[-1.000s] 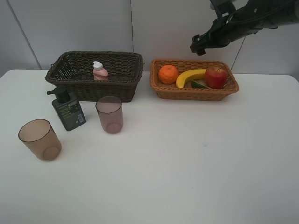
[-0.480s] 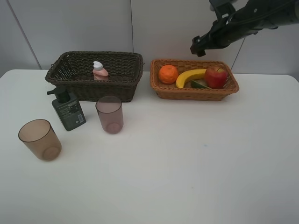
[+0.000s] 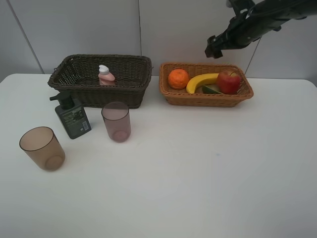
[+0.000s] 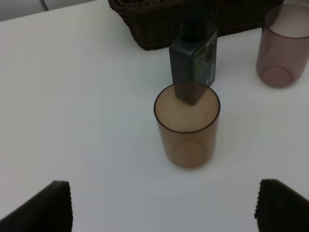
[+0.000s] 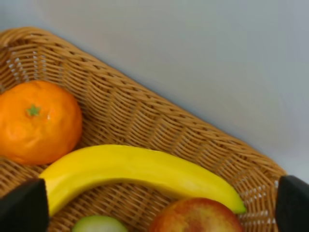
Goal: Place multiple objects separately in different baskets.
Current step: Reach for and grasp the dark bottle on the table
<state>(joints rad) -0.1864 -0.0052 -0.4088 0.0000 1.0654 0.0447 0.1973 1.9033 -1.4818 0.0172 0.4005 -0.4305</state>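
Right end effector (image 3: pixel 214 48) hangs in the air above the back edge of the tan basket (image 3: pixel 208 100), fingers spread wide, nothing in them. The tan basket holds 4 items: orange (image 3: pixel 178 79) at its left end, apple (image 3: pixel 229 81) at its right end, banana (image 3: pixel 200 82) between them, and avocado half (image 3: pixel 212 89) tucked under the banana, mostly hidden. Dark basket (image 3: pixel 129 93) sits just left of the tan one, with the pink bottle (image 3: pixel 105 75) inside. Pump bottle (image 3: pixel 72 116) stands upright on the tabletop (image 3: pixel 198 168), just in front of the dark basket's left corner. Pinkish cup (image 3: pixel 116 121) stands upright just right of it. Brown cup (image 3: pixel 42 148) stands further forward and left. Left end effector (image 4: pixel 161 208) is spread wide, empty, above the tabletop near the brown cup, not touching it.
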